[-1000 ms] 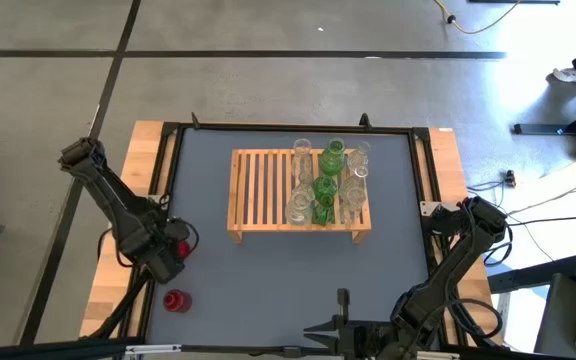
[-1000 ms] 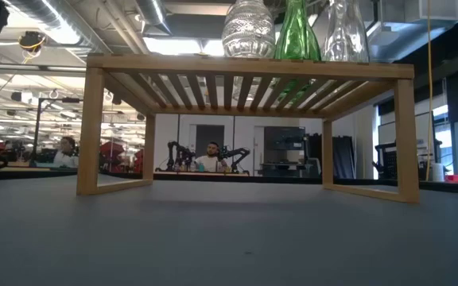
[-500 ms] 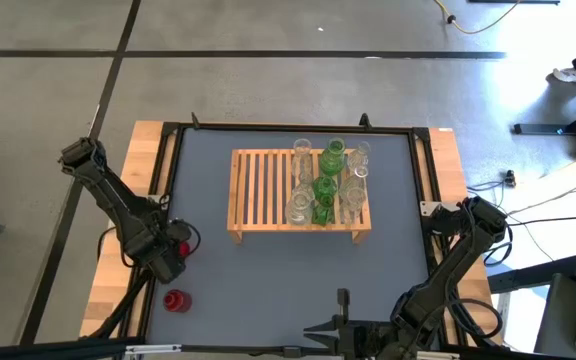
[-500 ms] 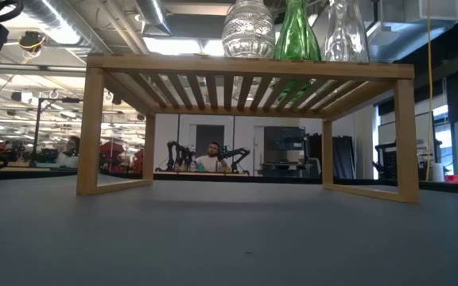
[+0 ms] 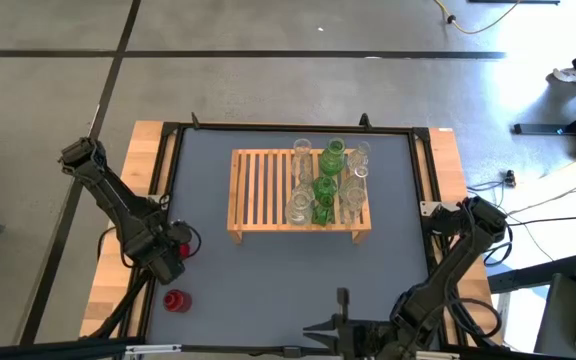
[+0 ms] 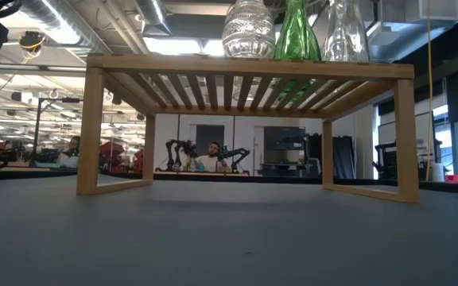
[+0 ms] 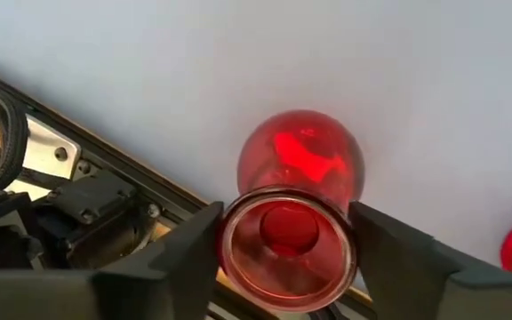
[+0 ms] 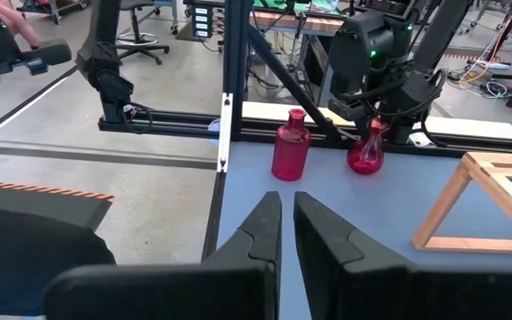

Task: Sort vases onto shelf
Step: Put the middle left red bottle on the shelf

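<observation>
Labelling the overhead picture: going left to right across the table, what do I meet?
Left pincer at a round red glass vase → slatted light-wood shelf → clear and green glass vases → right arm.

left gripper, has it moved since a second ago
Barely. In the high view the left gripper sits at the same spot beside the table's left rail, around the red vase.

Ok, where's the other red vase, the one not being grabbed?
High view: the loose red vase stands near the table's front-left corner, just in front of the left pincer.
</observation>
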Tool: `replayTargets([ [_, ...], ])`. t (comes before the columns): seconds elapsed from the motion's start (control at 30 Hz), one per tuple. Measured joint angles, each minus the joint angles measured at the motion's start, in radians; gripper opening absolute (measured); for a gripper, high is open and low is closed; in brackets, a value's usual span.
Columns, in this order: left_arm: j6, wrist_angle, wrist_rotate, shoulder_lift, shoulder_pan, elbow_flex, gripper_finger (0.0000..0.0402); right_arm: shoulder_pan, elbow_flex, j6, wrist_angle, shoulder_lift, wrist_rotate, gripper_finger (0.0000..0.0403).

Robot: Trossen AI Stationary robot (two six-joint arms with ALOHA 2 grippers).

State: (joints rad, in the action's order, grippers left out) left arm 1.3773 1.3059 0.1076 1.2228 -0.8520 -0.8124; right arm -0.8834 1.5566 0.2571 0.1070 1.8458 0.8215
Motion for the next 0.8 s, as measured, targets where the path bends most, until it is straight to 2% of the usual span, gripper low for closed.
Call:
replayTargets([
  [0.2,-0.023,-0.003,-0.012,0.0,0.0,0.0,0.0185,0.016,0.0,0.001,0.0,0.001,-0.002,0.0026],
  [0.4,-0.027,-0.009,-0.011,0.0,0.0,-0.034,0.0186,0.035,0.0,0.013,0.006,0.007,-0.012,0.0026],
  [0.67,-0.054,-0.011,0.103,0.0,-0.002,-0.175,0.0189,0.041,0.0,0.027,-0.047,0.035,-0.013,0.0026],
  [0.8,-0.082,-0.031,0.16,0.0,-0.021,-0.245,0.0187,0.062,0.0,0.025,-0.091,0.058,-0.069,0.0026],
])
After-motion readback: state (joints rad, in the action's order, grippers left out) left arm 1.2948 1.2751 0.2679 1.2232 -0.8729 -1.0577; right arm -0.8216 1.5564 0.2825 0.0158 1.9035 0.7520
